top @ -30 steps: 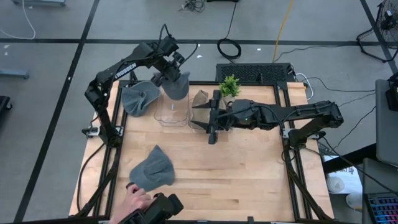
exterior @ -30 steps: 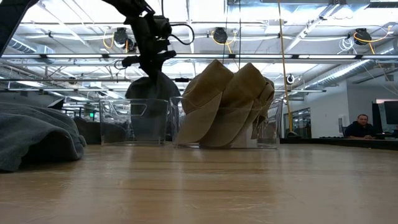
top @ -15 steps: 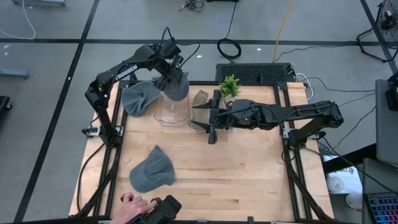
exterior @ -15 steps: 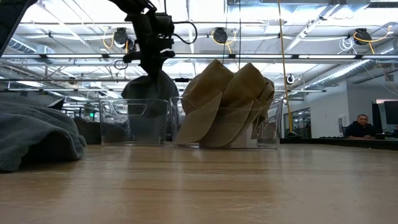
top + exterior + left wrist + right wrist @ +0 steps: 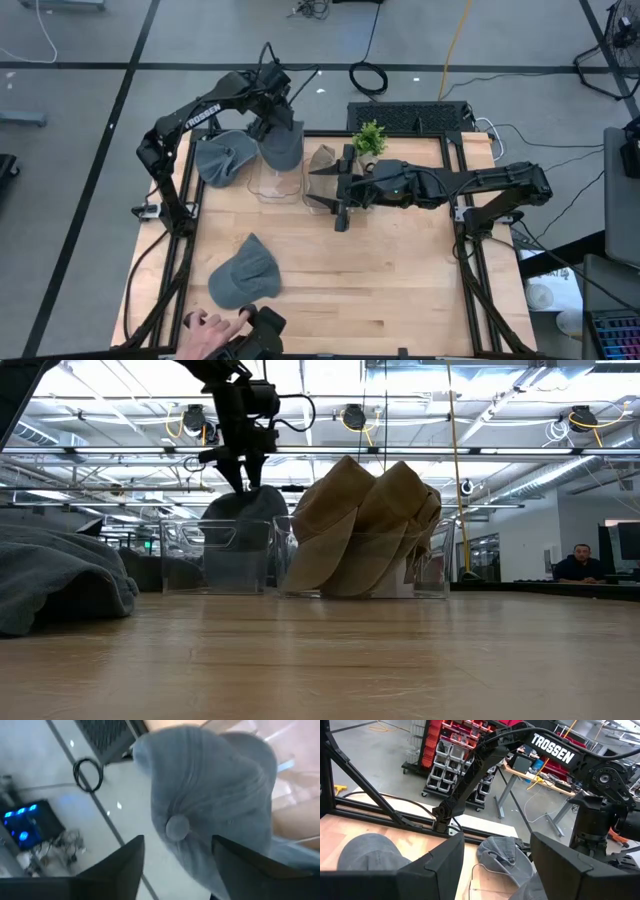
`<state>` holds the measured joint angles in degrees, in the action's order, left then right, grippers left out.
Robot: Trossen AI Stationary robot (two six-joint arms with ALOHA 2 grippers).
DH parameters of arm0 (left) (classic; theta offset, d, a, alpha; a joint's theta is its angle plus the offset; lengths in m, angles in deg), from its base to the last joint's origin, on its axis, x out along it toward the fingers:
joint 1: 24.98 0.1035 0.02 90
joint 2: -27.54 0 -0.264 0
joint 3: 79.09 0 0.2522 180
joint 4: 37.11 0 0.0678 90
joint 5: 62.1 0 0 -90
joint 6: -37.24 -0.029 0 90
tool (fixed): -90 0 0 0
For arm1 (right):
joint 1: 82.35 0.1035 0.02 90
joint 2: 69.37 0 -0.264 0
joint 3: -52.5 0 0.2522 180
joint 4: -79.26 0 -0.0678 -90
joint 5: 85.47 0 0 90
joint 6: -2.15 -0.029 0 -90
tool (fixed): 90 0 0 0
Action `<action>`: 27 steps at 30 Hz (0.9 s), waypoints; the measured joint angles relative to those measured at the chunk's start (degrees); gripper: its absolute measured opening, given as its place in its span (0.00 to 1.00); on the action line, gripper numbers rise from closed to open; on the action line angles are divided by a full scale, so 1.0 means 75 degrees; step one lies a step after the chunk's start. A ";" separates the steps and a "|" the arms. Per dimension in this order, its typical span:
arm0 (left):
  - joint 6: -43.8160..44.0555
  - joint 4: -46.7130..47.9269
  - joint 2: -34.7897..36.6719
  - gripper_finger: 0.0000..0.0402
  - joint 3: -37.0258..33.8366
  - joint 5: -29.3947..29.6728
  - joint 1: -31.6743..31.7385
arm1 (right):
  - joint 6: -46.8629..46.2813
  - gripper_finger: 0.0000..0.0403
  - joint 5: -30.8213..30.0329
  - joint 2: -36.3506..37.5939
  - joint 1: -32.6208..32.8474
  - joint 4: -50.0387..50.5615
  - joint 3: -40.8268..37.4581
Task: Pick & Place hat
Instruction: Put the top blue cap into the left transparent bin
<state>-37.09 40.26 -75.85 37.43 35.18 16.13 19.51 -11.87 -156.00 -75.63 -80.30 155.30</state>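
Observation:
A grey hat (image 5: 283,143) lies on the left clear bin (image 5: 272,183), its crown (image 5: 243,512) showing above the rim. My left gripper (image 5: 269,110) hovers open just above it; in the left wrist view the hat's button (image 5: 176,826) shows beyond the spread fingers. Two more grey hats lie on the table, one at the far left (image 5: 222,158) and one near the front (image 5: 245,272). My right gripper (image 5: 335,190) stands open and level high above the right clear bin (image 5: 365,565), which holds tan hats (image 5: 365,520).
A small green plant (image 5: 369,137) stands at the far edge behind the tan hats. A person's hand (image 5: 208,324) and a dark device (image 5: 262,328) are at the front left edge. Bare wood (image 5: 400,280) lies at the front right.
My left gripper has rolled at the wrist and opened, letting go of the grey hat. The hat has dropped a little and now rests on the left clear bin. The person's hand has shifted along the front edge.

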 joint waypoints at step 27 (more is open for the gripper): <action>0.4966 -0.0041 0.2663 0.96 0.0003 -0.1189 0.0094 | 0.0275 0.58 0.0025 0.0000 0.0000 0.0003 0.0000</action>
<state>0.16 39.95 -55.88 37.46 26.26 16.84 21.58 -11.68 -156.00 -75.63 -80.28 155.30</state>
